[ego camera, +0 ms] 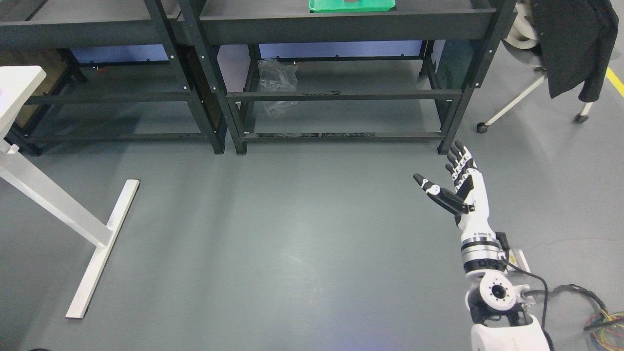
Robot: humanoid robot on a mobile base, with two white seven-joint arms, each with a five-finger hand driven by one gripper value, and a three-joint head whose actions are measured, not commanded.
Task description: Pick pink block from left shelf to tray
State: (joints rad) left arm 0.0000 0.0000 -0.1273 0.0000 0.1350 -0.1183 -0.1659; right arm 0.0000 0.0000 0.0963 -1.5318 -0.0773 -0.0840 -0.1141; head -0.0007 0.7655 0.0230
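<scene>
A: Where is the right hand (451, 183) now?

B: It hangs over the bare floor (292, 234), in front of the right foot of the right-hand shelf (341, 22), palm facing left, fingers (458, 158) spread and released, holding nothing. The left arm does not show at all

A: And the pink block?

B: I cannot see it. The left shelf (92, 29) is cut off at the top edge, only its front rail and lower bars show, and nothing pink lies on what is visible. So I cannot give its look or its long axis

A: Which way must the hand go, then?

B: By my judgement, up and to the left, past that right-hand shelf: the left shelf stands right beside it

A: And the tray?

B: A green tray (352, 6) sits on top of the right-hand shelf, up and left of the hand, with something dark reddish on it, too cut off to name
</scene>
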